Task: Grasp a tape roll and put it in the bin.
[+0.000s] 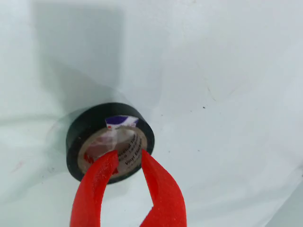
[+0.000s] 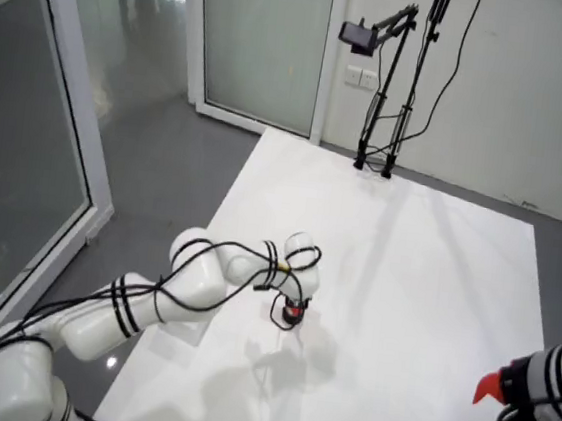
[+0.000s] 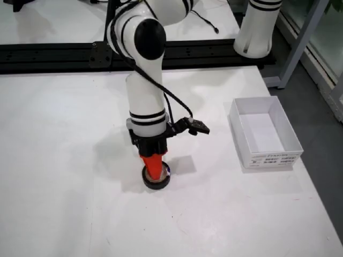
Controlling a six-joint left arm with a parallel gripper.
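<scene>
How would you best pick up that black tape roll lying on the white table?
The tape roll lies flat with its hole facing up, so come straight down from above and pinch the ring wall: one finger in the hole, one outside. The gripper seems set that way, its red jaws at the near rim.

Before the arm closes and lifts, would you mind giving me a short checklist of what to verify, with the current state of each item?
1. Tape roll lying flat on the white table: ok.
2. Gripper lowered onto the roll: ok, the wrist view shows one red finger in the core and the other at the rim.
3. Firm grip on the roll's wall: not yet; the fingers are still apart.
4. Bin upright and open, to the right in the front view: ok.
5. Bin empty: ok, only its white floor shows.
6. Table between roll and bin free of objects: ok.
</scene>
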